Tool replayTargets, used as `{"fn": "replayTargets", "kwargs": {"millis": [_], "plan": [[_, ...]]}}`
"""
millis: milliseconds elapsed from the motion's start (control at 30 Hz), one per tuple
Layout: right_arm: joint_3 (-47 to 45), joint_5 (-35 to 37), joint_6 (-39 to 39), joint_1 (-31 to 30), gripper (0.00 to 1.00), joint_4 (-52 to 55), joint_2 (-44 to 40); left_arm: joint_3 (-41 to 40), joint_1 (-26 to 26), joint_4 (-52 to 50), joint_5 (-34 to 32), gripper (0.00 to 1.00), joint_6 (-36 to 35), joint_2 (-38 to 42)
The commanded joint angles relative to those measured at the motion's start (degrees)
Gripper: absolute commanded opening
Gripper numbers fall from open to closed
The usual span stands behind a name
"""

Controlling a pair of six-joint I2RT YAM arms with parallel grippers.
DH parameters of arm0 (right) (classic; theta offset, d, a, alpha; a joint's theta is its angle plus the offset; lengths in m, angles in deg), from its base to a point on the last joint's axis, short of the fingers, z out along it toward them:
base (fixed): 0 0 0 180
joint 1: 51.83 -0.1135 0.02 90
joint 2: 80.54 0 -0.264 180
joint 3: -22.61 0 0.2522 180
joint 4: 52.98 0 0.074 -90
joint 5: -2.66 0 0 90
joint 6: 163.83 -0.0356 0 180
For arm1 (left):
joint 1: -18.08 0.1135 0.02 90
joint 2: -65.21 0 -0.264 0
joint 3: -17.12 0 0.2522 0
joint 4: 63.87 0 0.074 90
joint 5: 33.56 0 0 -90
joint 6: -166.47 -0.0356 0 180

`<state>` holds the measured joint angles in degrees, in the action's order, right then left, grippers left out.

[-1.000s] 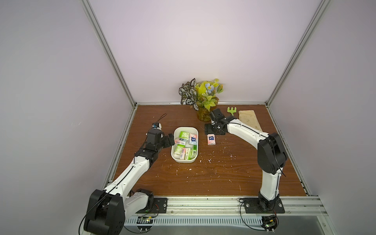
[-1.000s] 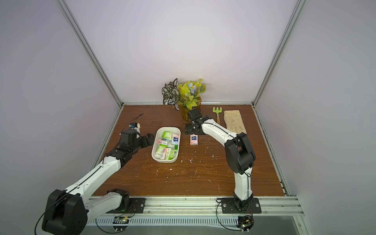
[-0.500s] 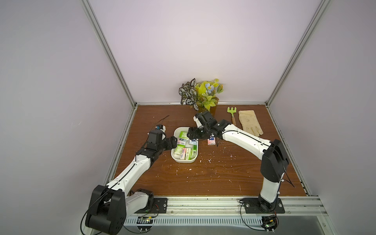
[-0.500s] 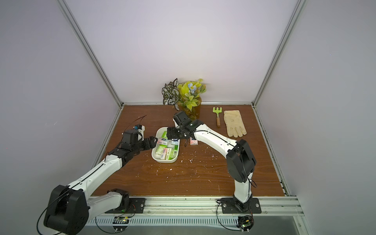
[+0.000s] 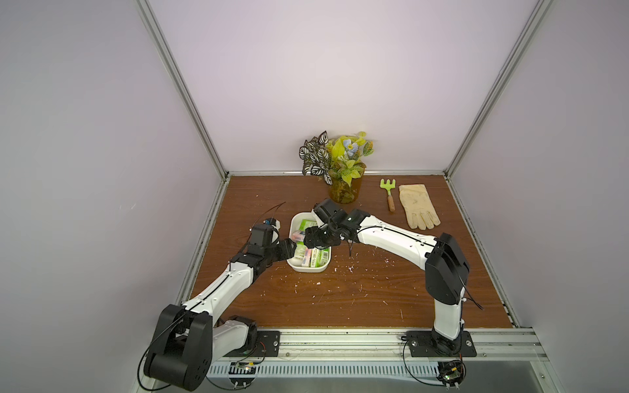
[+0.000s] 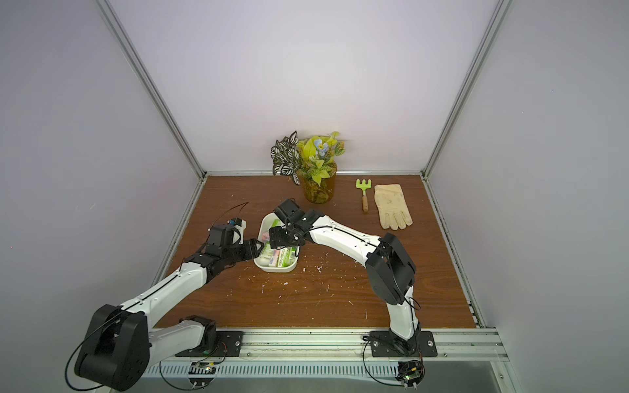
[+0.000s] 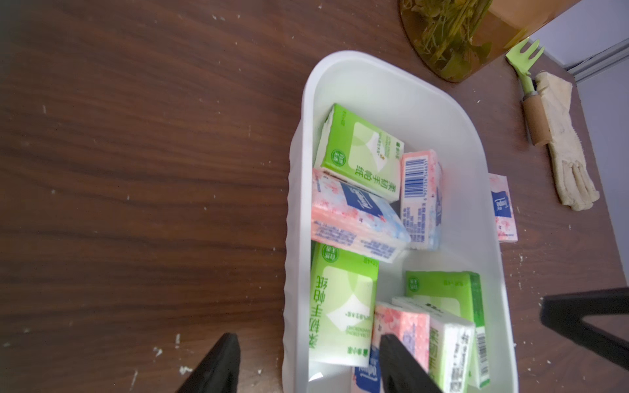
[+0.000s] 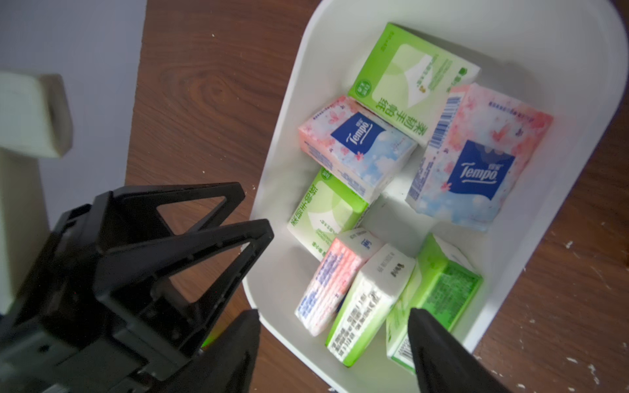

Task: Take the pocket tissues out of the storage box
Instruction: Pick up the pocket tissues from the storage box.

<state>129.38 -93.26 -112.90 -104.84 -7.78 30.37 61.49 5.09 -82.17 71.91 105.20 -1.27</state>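
7 pocket tissues lie jumbled in the storage box, 1 packet already out on the tabletop beside it. The left end effector, half-wide, straddles the box's wall, seemingly to steady it; the right end effector hovers above, jaws apart, empty.

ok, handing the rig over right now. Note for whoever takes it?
Left gripper: open, holding nothing, fingers straddling a long wall of the storage box, one inside and one outside.
Right gripper: open, empty, low over the end of the box where packets stand on edge.
Done: one pink packet lies flat on the table beside the box.
Left: seven pocket tissues in the box, four green and three pink, to be lifted out.
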Motion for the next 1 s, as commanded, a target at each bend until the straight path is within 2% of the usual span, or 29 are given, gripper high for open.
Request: {"fn": "replayTargets", "kwargs": {"millis": [0,233,600,967], "plan": [[1.69,1.34,-0.49,-1.19,0.7,3.42,0.03,-0.86,0.77,1.27,2.05,0.55,0.19,0.78],[1.36,0.49,-0.65,-1.97,0.63,3.86,1.8,-2.12,0.72,2.31,3.9,0.46,0.14,0.38],[0.46,1.48,0.32,-2.07,0.52,4.95,3.43,-3.49,0.69,4.14,5.24,0.42,1.02,0.21],[-0.17,2.99,0.8,-2.09,0.51,6.86,4.74,-3.39,0.69,4.01,6.05,0.37,0.62,-0.24]]}}
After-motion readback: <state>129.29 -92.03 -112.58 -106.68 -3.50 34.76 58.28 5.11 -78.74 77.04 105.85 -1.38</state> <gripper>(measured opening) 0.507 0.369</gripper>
